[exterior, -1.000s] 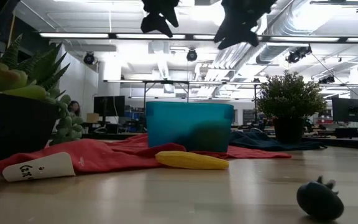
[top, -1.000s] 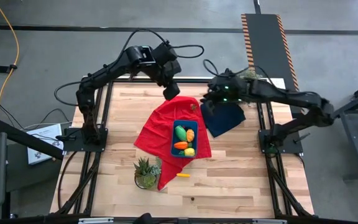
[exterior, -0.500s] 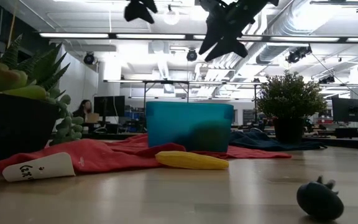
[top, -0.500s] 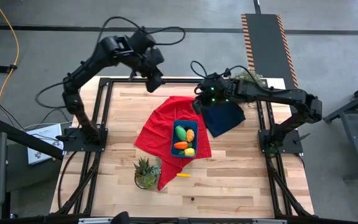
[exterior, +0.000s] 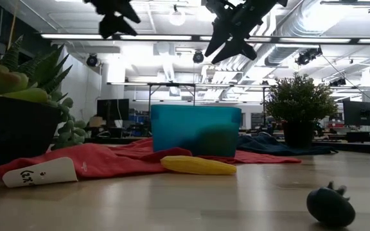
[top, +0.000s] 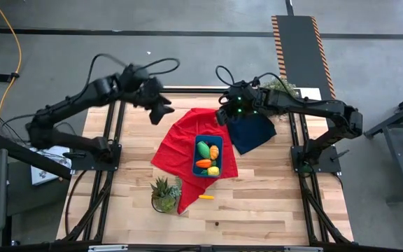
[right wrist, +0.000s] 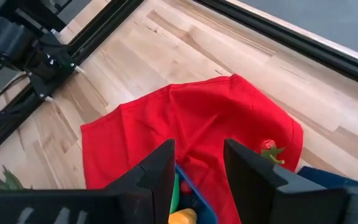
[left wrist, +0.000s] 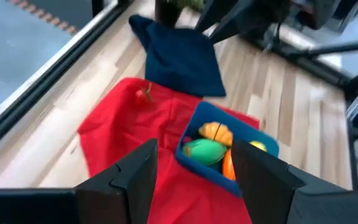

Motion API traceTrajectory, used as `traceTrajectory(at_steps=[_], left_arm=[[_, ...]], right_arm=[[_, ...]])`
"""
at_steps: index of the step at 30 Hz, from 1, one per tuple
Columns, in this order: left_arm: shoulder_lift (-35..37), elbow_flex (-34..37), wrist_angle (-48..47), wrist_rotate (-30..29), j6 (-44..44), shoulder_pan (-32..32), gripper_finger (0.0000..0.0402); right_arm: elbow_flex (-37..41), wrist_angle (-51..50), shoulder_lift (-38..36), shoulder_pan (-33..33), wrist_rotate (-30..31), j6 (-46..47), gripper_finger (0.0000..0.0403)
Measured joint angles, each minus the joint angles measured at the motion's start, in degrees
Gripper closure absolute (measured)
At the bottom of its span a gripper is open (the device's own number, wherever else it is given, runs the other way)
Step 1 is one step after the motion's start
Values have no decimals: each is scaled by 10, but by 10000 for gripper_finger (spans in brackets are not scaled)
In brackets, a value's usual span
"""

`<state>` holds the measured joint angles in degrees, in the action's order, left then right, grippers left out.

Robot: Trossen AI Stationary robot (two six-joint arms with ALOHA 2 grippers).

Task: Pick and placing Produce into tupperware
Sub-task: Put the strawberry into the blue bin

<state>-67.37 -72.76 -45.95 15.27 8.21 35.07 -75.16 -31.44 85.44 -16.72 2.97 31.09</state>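
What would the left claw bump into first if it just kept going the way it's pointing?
Probably the red cloth, near the teal tub of toy produce. The left gripper, fingers apart and empty, aims down at that spot from above the table's left rear. Depth is hard to judge, so it might meet the tub's rim instead.

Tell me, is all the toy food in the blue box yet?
Not all. Four pieces already sit in the blue box. Nothing is in hand: the left pincer and right pincer hang open and empty above the table. Still out are the yellow piece on the wood and the small red piece on the red cloth.
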Motion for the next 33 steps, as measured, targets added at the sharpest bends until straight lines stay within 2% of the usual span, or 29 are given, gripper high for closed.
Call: traceTrajectory(at_steps=[6,11,18,28,33], left_arm=[[109,173,147,2,91,2,208],[159,237,203,4,143,2,208],[167,247,207,3,161,2,208],[167,247,209,6,162,1,208],[167,247,209,6,163,1,208]], right_arm=[[0,0,1,-26,-12,6,273],[0,3,2,-61,-38,15,274],[-31,-18,57,-69,-78,-6,298],[-235,-264,222,-92,-77,-56,303],[-295,-302,287,-99,-95,-97,303]])
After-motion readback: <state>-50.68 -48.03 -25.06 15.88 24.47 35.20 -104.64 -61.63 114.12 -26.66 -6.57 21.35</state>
